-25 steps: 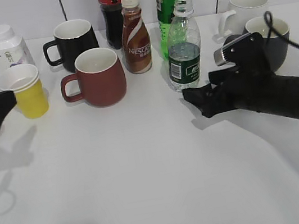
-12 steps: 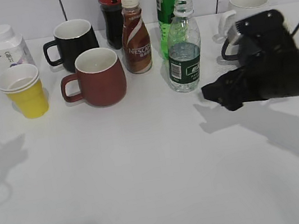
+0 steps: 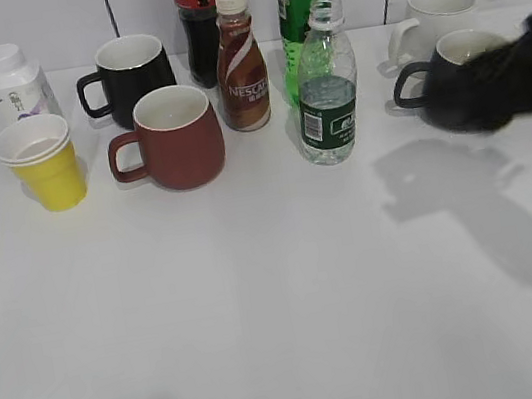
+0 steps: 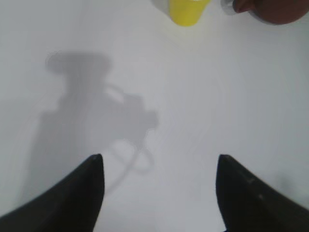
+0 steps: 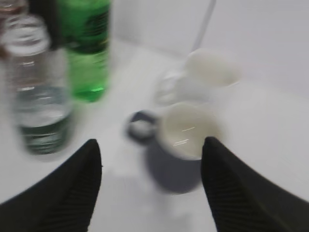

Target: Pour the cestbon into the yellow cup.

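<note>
Both grippers standing spread, empty: left gripper, right gripper. Small clear green-labelled cestbon bottle standing ungrasped; yellow paper cup waiting. Next: right gripper needing to grasp dark grey mug.

The exterior view looks down at a slant across the table. Each wrist view faces forward between its own fingertips; all share the tabletop.

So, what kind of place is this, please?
Probably a lab test bench rather than a kitchen: a bare white table, a plain white panelled wall, and bottles and mugs set in rows, like the Nescafe bottle.
</note>
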Controlling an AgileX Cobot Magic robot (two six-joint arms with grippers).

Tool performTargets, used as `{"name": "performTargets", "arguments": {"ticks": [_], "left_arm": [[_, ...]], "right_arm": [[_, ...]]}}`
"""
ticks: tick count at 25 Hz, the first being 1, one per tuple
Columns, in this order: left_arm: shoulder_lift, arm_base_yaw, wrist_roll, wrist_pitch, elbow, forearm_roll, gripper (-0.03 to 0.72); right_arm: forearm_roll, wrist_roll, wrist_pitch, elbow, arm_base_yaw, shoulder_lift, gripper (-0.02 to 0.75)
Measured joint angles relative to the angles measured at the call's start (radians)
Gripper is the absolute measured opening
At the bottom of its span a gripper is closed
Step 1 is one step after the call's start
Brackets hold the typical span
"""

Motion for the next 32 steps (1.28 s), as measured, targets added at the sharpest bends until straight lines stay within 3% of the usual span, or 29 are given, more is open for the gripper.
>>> {"name": "performTargets", "arguments": {"ticks": [6, 9, 11, 13, 15, 21, 23, 27, 32], "left_arm": [[-0.166, 0.0, 0.001, 0.033, -0.001, -0.002, 0.548], [-0.243, 0.0, 0.002, 0.034, -0.001, -0.026, 0.548], [-0.289, 0.0, 0.003, 0.036, -0.001, -0.037, 0.548], [-0.323, 0.0, 0.024, 0.036, 0.0, -0.05, 0.545], [-0.357, 0.0, 0.067, 0.035, 0.017, -0.075, 0.535], [-0.479, 0.0, 0.166, 0.037, 0.153, -0.118, 0.512], [-0.526, 0.0, 0.189, 0.037, 0.205, -0.106, 0.51], [-0.618, 0.0, 0.261, 0.04, 0.307, -0.099, 0.503], [-0.713, 0.0, 0.288, 0.032, 0.379, -0.105, 0.503]], "right_arm": [[-0.012, -0.08, 0.207, 0.0, 0.0, -0.125, 0.48], [0.007, -0.2, 0.487, 0.0, 0.0, -0.152, 0.459], [0.097, -0.271, 0.709, -0.004, 0.0, -0.165, 0.456], [0.273, -0.406, 0.833, -0.019, 0.0, -0.187, 0.45], [0.541, -0.608, 0.877, -0.045, 0.0, -0.223, 0.449], [1.471, -1.491, 0.929, -0.07, 0.0, -0.43, 0.449], [1.685, -1.712, 0.991, -0.07, 0.002, -0.546, 0.449], [1.889, -1.88, 1.113, -0.046, 0.002, -0.72, 0.449], [1.936, -1.901, 1.258, 0.029, 0.002, -0.961, 0.449]]}}
